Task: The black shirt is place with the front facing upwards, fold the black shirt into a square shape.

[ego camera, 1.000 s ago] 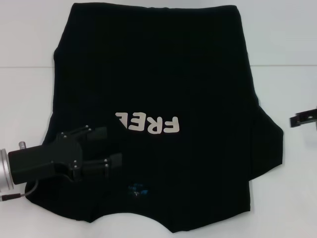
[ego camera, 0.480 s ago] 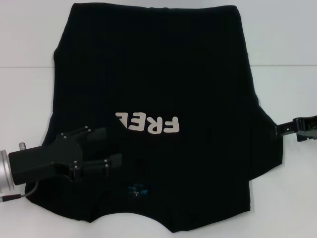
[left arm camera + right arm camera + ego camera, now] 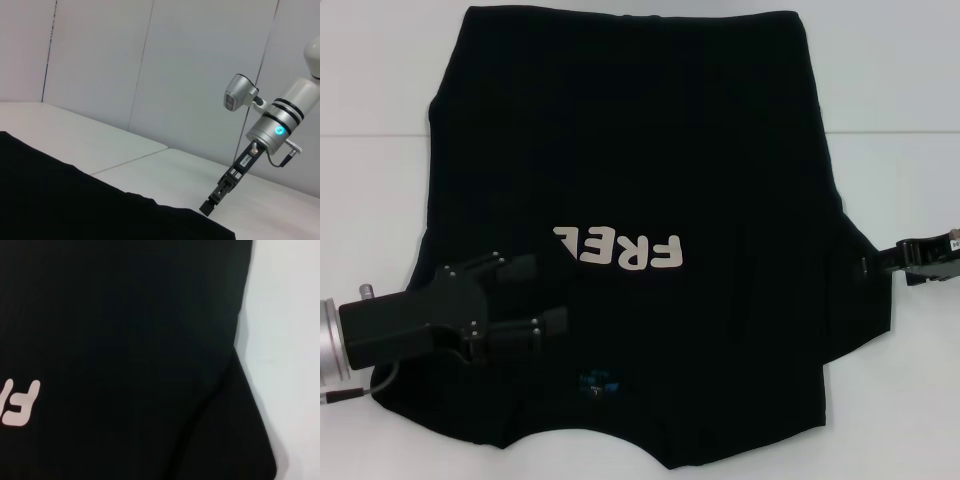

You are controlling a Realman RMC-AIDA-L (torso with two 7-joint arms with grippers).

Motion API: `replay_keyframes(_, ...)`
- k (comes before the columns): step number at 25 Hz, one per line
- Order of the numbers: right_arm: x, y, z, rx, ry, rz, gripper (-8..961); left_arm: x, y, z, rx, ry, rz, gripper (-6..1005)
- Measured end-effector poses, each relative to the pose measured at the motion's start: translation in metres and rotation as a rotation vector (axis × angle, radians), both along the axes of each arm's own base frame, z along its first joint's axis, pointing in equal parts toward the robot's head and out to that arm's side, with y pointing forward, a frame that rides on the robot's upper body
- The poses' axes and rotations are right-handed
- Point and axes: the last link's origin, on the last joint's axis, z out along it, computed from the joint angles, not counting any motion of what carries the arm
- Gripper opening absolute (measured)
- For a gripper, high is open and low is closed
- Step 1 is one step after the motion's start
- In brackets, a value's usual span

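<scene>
Shirt (image 3: pixel 630 180), black, lying flat on the white table (image 3: pixel 900 80), front up, white letters (image 3: pixel 618 249) reading upside down from the head view; collar end and blue label (image 3: pixel 598 381) nearest the robot, hem farthest. One side appears already turned in over the body, hiding the last letters.

Left gripper (image 3: pixel 544 295): over the near left part of the shirt, beside the lettering, fingers spread, nothing between them.

Right gripper (image 3: pixel 880 262): at the shirt's right sleeve edge, low to the table; whether its fingers are parted or pressed together cannot be told.

Handling, as judged: light, limp cloth, no stiffness; it will sag and drag when lifted. Best taken by a pinch at an edge or sleeve corner, then carried across slowly so the fold lies flat.
</scene>
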Motion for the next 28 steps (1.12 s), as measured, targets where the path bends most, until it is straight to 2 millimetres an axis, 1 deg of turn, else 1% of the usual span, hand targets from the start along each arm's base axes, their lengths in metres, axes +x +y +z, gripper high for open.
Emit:
replay_keyframes(12, -0.0005, 0.0014, -0.0043, 0.0, -0.006, 0.003, 786, -0.0008, -0.0006, 0.0003, 0.001, -0.001, 0.004, 905)
replay_keyframes(25, -0.0054, 0.0027, -0.0093, -0.017, -0.006, 0.013, 678, -0.002, 0.0002, 0.0005, 0.004, 0.004, 0.011, 906)
replay_keyframes(28, -0.0063, 0.0033, -0.0094, -0.017, -0.006, 0.015, 666, -0.0021, 0.0002, 0.0005, 0.004, 0.005, 0.011, 905)
